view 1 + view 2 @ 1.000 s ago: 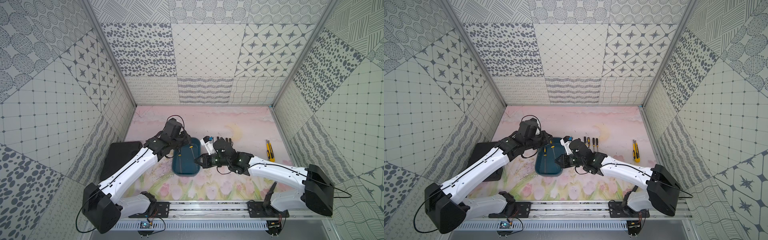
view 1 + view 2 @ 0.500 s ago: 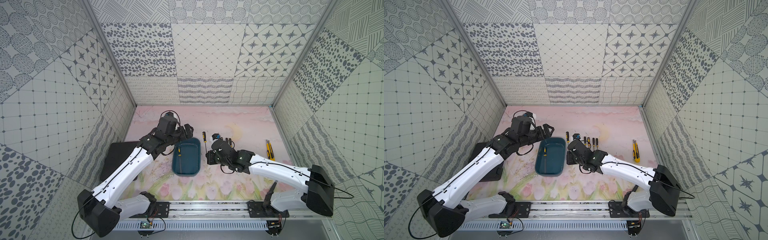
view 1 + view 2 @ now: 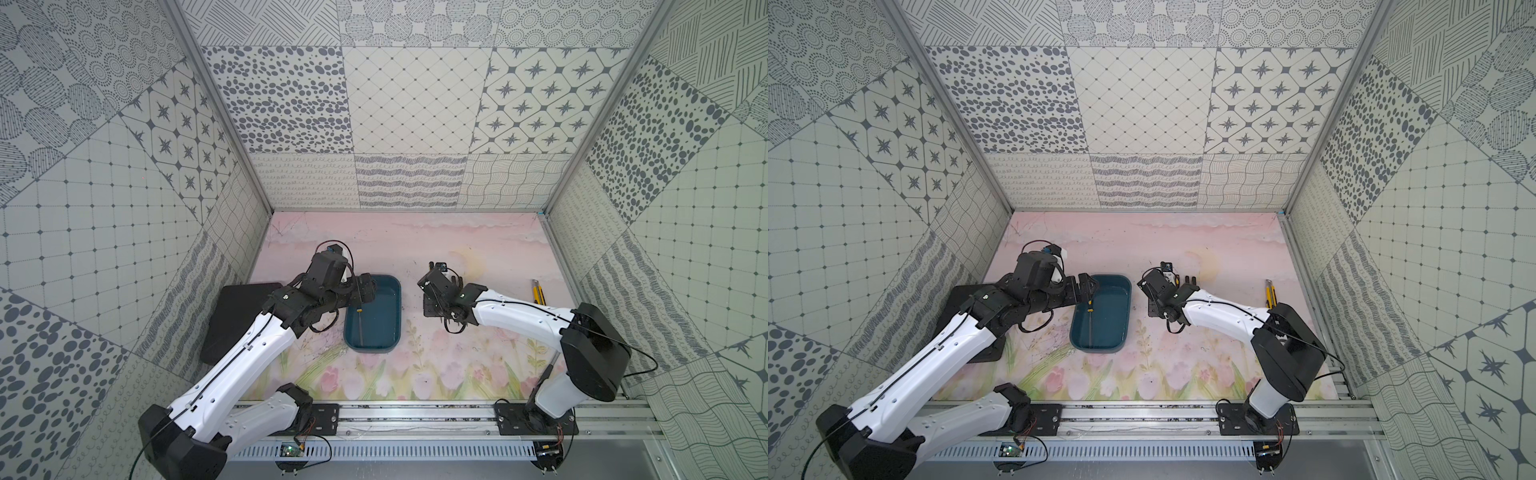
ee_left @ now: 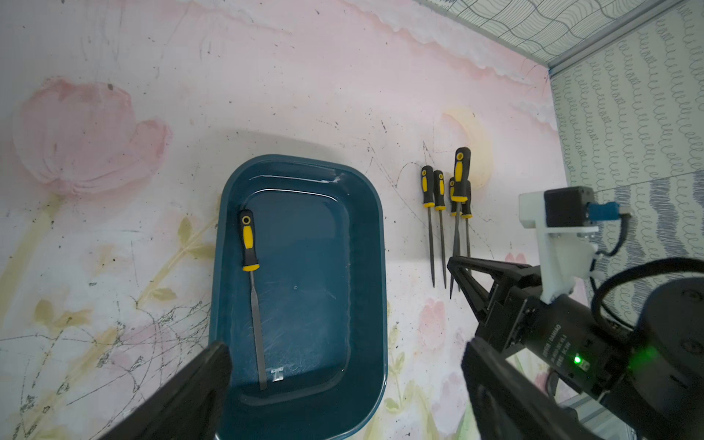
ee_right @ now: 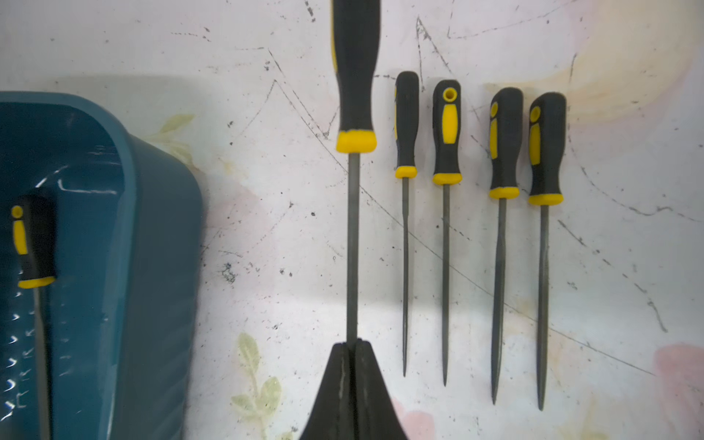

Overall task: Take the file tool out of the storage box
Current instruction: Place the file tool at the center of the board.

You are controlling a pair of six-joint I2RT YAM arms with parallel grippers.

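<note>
Gripping one file (image 5: 352, 228), right end effector (image 5: 351, 346); left (image 4: 344, 346) agape; storage box (image 4: 381, 266): one; tabletop (image 4: 304, 95): four.

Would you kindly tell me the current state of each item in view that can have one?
storage box: open-topped, not yet emptied.
file in the box: lying flat, untouched.
left gripper: open, over the storage box.
right gripper: shut on the held file, at its shaft.
held file: clamped, seemingly raised off the table.
four other files: lying side by side on the table.
utility knife: lying on the table; blade too small to tell.
</note>
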